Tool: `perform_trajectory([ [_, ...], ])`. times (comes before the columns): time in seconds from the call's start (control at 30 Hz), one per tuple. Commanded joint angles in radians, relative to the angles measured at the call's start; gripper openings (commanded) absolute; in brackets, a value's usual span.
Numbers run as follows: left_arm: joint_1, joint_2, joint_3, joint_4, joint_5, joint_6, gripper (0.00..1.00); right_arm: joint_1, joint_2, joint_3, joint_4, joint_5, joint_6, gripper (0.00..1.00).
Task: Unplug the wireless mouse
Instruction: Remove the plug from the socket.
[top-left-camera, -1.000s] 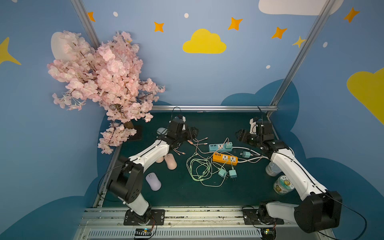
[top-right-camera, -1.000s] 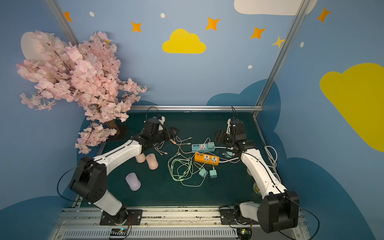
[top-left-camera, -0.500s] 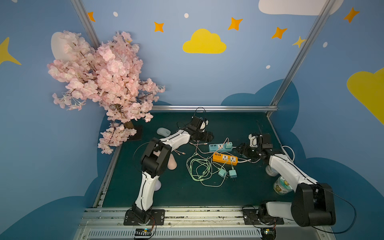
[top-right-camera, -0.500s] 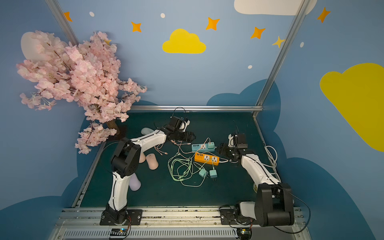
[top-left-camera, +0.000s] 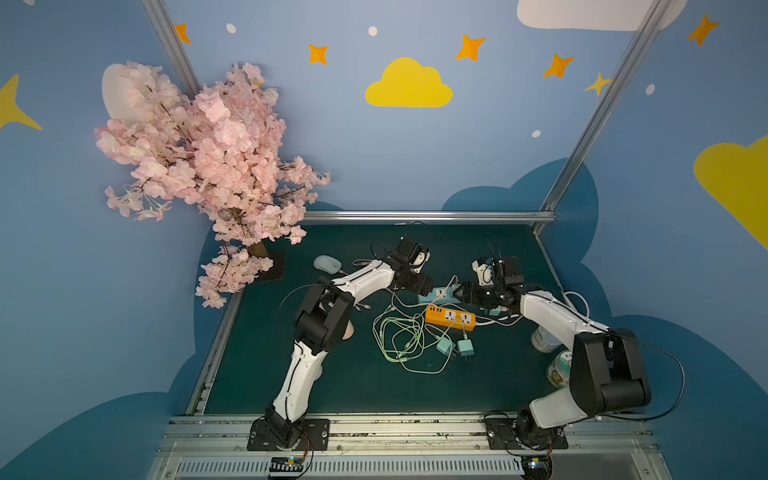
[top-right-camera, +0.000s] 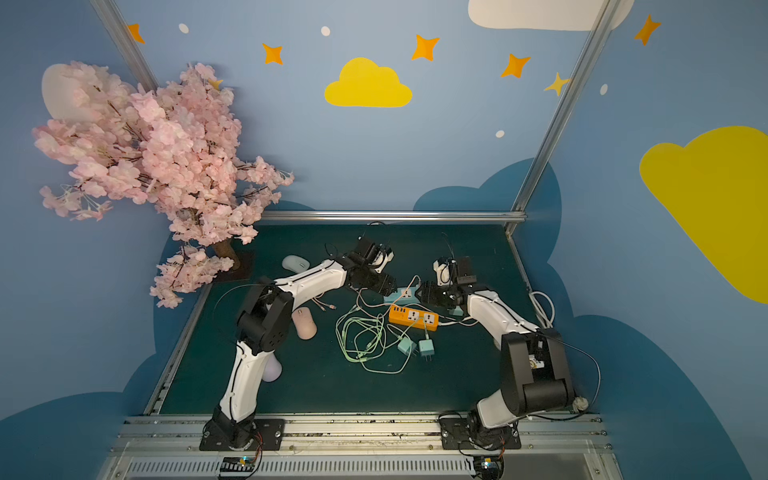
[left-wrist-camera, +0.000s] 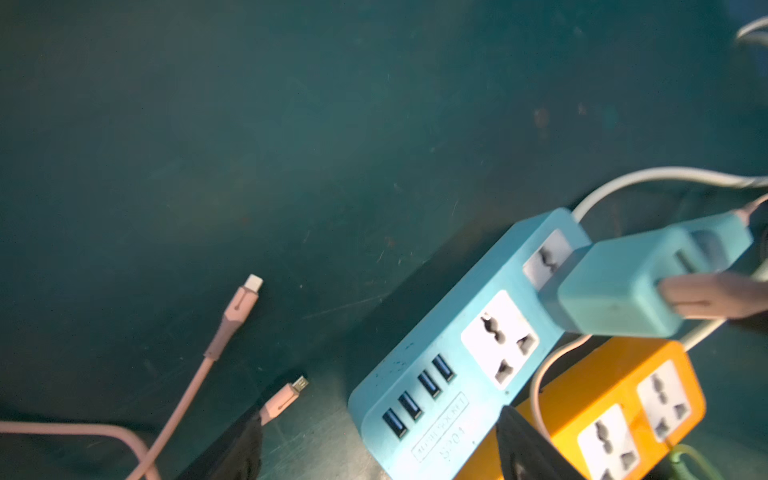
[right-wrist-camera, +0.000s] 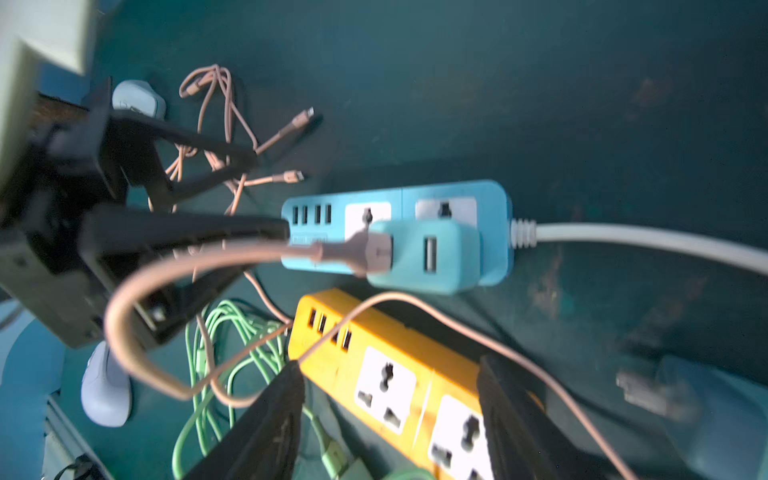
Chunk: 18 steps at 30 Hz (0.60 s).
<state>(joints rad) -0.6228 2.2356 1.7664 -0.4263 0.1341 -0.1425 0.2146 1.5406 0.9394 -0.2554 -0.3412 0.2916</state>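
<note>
A pale blue-grey wireless mouse (top-left-camera: 327, 264) (top-right-camera: 296, 263) lies at the back left of the mat, apart from both grippers. A blue power strip (left-wrist-camera: 457, 374) (right-wrist-camera: 395, 216) holds a teal charger (left-wrist-camera: 619, 291) (right-wrist-camera: 419, 253). A pink cable's plug (left-wrist-camera: 706, 295) (right-wrist-camera: 365, 251) sits in that charger. My left gripper (top-left-camera: 428, 286) (left-wrist-camera: 382, 449) is open, its fingers either side of the strip's USB end. My right gripper (top-left-camera: 461, 293) (right-wrist-camera: 390, 424) is open above the orange power strip (top-left-camera: 451, 316) (right-wrist-camera: 399, 386), facing the charger. I cannot tell which cable reaches the mouse.
A pink mouse (top-right-camera: 304, 323) and a lilac mouse (top-right-camera: 272, 370) lie by the left arm. Green cables (top-left-camera: 399, 340) and two loose teal chargers (top-left-camera: 455, 345) lie in front of the strips. Loose pink cable ends (left-wrist-camera: 245, 303) lie behind. Cans (top-left-camera: 559, 370) stand at right, a blossom tree (top-left-camera: 199, 166) at back left.
My left gripper has swung right from near the pale mouse to the blue strip. My right gripper has dropped and moved left toward the strips, its jaws a little narrower.
</note>
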Motion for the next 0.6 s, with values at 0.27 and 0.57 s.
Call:
perform_trajectory([
  [0.27, -0.026, 0.069, 0.070, -0.129, -0.118, 0.113, 0.87, 0.029, 0.126, 0.047, 0.137, 0.065, -0.074, 0.62],
  [0.57, -0.050, 0.091, 0.065, -0.147, -0.204, 0.154, 0.87, 0.088, 0.181, 0.108, 0.103, 0.251, -0.118, 0.62],
])
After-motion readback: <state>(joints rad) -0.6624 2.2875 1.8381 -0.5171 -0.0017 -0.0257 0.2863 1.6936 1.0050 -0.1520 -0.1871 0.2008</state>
